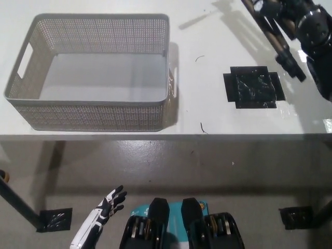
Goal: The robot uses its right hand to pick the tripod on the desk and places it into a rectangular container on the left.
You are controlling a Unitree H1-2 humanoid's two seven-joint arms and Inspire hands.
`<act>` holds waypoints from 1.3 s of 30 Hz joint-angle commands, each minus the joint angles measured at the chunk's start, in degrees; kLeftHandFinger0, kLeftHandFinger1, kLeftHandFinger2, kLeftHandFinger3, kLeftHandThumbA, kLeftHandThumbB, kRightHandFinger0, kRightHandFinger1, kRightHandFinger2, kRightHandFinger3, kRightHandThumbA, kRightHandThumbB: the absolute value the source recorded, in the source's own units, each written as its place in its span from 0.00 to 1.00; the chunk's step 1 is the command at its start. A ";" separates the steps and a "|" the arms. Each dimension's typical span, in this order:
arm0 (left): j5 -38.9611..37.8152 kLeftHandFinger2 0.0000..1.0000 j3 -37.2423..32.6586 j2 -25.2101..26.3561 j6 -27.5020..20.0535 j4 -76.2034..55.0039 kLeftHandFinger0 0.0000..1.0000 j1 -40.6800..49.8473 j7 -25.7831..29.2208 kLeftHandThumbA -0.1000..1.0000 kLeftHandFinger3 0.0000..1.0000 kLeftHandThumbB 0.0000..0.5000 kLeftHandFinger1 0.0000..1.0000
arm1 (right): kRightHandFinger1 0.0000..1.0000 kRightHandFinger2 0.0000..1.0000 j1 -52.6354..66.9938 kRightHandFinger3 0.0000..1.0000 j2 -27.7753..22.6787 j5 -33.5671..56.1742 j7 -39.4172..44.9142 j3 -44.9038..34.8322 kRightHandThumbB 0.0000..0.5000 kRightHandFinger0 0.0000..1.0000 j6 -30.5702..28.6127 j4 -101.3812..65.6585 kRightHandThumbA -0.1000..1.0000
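- Right hand (290, 13) grasps the tripod (280, 44), lifted off the desk (207, 93).
- Basket (93, 111) is empty; you must carry left and release.
- Left hand (106, 207) rests low, fingers spread.

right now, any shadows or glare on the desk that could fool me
Head view: the tripod in the right hand casts a soft shadow at top centre; the mesh basket shades the desk along its right wall; slight sheen near the black tape patch; left hand hangs low, open.
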 commanded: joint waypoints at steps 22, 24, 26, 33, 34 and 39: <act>0.00 1.00 -0.91 0.33 -1.57 -0.42 1.00 0.62 -0.49 1.00 1.00 1.00 1.00 | 0.44 0.81 -6.08 0.86 13.75 -5.44 4.48 11.51 0.43 0.00 0.96 -15.20 0.00; 0.18 1.00 -1.06 0.33 -1.15 -0.70 1.00 0.56 -0.46 1.00 1.00 1.00 1.00 | 0.44 0.81 -5.74 0.86 14.13 -6.83 3.29 13.00 0.42 0.00 0.54 -14.24 0.00; 0.61 1.00 -1.22 0.56 -1.20 -1.01 1.00 0.69 -0.36 1.00 1.00 1.00 1.00 | 0.48 0.82 -5.49 0.85 14.45 -8.32 0.98 14.53 0.40 0.10 -1.56 -11.58 0.00; 0.73 1.00 -1.80 1.18 -0.56 -0.69 1.00 -0.09 -0.95 1.00 1.00 1.00 1.00 | 0.51 0.86 -4.42 0.89 14.39 -8.38 -0.55 15.64 0.34 0.00 -4.60 -5.24 0.00; 0.41 1.00 -1.91 1.08 -0.45 -0.53 1.00 -0.46 -1.14 1.00 1.00 1.00 1.00 | 0.53 0.87 -4.56 0.91 14.02 -8.81 0.09 16.00 0.36 0.00 -3.72 -5.31 0.00; 1.05 1.00 -2.63 1.26 -0.98 0.16 1.00 -1.76 -1.23 1.00 1.00 1.00 1.00 | 1.00 1.00 -4.07 1.00 12.05 -8.27 5.18 15.48 0.94 0.85 -1.93 -8.97 0.64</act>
